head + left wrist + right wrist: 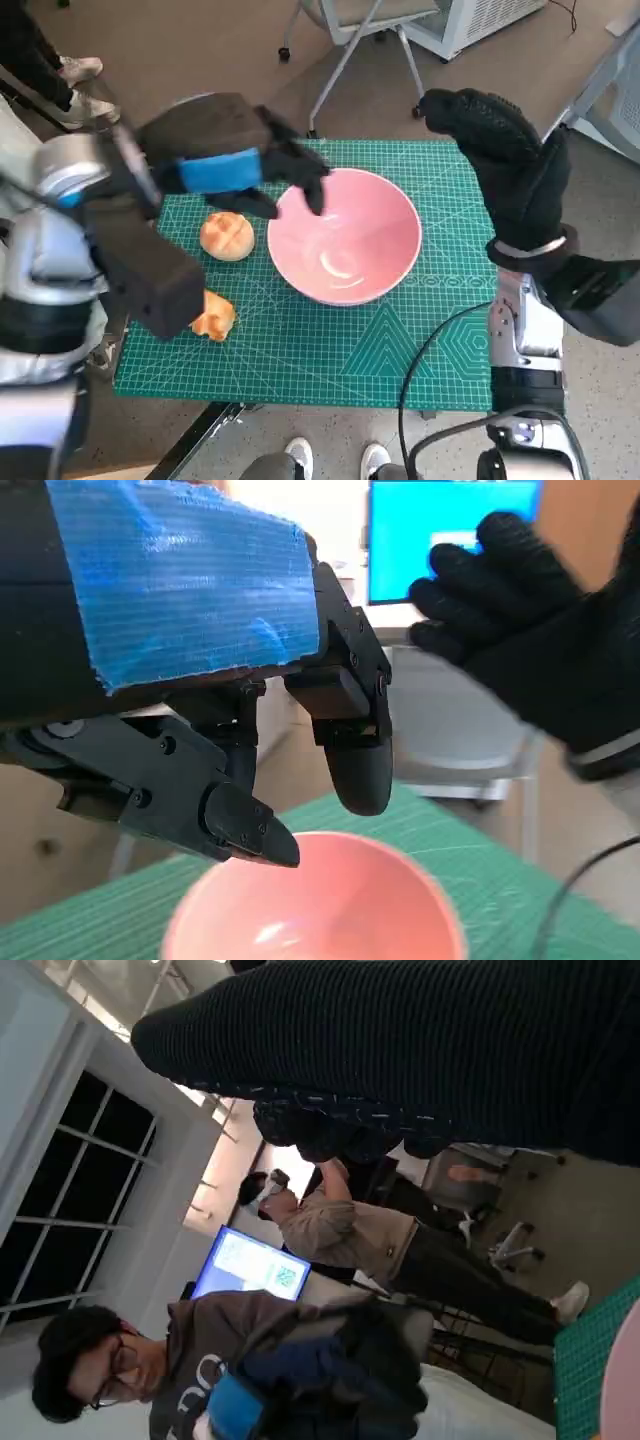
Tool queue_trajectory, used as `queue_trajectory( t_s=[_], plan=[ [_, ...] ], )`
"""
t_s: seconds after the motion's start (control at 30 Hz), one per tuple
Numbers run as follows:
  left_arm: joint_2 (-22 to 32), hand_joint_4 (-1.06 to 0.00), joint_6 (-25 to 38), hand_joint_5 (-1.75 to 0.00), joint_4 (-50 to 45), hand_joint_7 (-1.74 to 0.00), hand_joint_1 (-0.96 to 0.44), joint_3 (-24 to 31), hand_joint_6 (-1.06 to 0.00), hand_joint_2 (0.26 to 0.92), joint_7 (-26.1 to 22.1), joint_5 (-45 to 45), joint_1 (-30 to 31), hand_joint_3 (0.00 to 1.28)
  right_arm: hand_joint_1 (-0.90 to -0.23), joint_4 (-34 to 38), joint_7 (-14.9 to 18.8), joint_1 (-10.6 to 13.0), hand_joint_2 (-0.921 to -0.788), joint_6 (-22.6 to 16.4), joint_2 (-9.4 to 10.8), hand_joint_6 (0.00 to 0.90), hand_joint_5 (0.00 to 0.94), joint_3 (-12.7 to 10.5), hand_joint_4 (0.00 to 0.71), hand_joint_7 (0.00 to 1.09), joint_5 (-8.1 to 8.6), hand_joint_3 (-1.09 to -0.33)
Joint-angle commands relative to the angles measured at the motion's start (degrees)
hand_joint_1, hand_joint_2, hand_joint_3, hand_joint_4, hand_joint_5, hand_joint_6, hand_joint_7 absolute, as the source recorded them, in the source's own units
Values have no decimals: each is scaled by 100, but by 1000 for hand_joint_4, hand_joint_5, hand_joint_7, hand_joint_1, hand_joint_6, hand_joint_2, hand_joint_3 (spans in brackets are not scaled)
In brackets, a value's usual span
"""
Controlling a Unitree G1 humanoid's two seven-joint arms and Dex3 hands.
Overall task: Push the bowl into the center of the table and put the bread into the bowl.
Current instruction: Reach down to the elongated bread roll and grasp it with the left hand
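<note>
No brand, label or legible writing on any task item. A sweatshirt (205, 1375) worn by 1 person in my right wrist view carries pale lettering, too blurred to read; the blue screen (250, 1265) behind that person shows a pale panel, also unreadable.

Landmark: pink bowl (343, 236), standing upright on the green gridded mat (330, 345) that covers the surface. Bowl holds nothing; only a glossy highlight shows inside it.

Bread: 2 pieces, both outside the bowl. Round bun (227, 237) lies just beside the bowl on its left rim side, on the mat. A second, paler piece (212, 315) sits further from the bowl, toward my near left, partly hidden by my left forearm.

My left hand (235, 160), blue tape across its back, hangs over the bowl's left rim with fingers spread and hanging down, holding nothing. Head view cannot settle whether the fingertips touch the rim; left wrist view shows my fingertips (355, 770) above the bowl (320, 905) with a gap visible.

My right hand (500, 160), gloved, is raised beyond the bowl's right side, well above the mat, fingers close together, nothing in it. Left wrist view shows the same glove (530, 640) against a blue screen.

Only the right wrist view shows 2 people; only the head view shows the bread and shoes (330, 460) at the surface's near edge.
</note>
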Motion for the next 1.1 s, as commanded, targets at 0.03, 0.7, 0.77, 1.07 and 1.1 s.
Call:
queue_trajectory(
  t_s=[0.03, 0.7, 0.77, 1.07, 1.1],
  plan=[
    [85, -793, -38, -1104, 22, -1031, 1, 37, -703, 909, -223, -182, -93, 15, -660, -27, -43, 189, -921, 46, -64, -1, 3, -73, 151, 529, 27, -786],
    [1638, -317, 2745, -42, -2660, -97, -127, 1004, -351, 757, -1225, -228, 1438, 14, -657, 159, -144, 150, -921, -166, 38, -1, 5, -66, 159, 537, -83, -783],
    [1821, -250, 2936, -21, -2938, -58, -166, 1189, -317, 732, -1266, -217, 1722, 8, -660, 177, -149, 137, -921, -159, 48, -1, 4, -50, 158, 536, -88, -785],
    [2411, -92, 2771, -2, -3675, -4, -383, 1940, -223, 663, -1206, -162, 2881, 3, -677, 131, -92, 122, -921, 53, 86, -1, 4, 17, 158, 519, 41, -791],
    [2462, -89, 2713, -1, -3716, -4, -409, 2026, -220, 663, -1204, -165, 2994, 4, -679, 134, -78, 116, -921, 80, 88, -1, 3, 20, 158, 515, 61, -791]
  ],
)
